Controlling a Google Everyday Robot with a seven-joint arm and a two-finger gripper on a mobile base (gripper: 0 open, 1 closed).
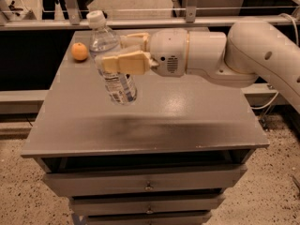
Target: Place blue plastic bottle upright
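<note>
Currently the tan two-finger end effector [115,51] is clenched around the middle of the clear plastic bottle [120,85] with a white screw cap, holding it nearly upright, cap uppermost, over the grey metal table [187,116], near a small round orange fruit [79,51].

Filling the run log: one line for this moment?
gripper: over table, shut on bottle | bottle: nearly upright, slight tilt, touchdown unclear | orange: back-left corner, apart

Grey drawer cabinet [187,125] on speckled floor [23,205]; hand [112,50] above its top.
</note>
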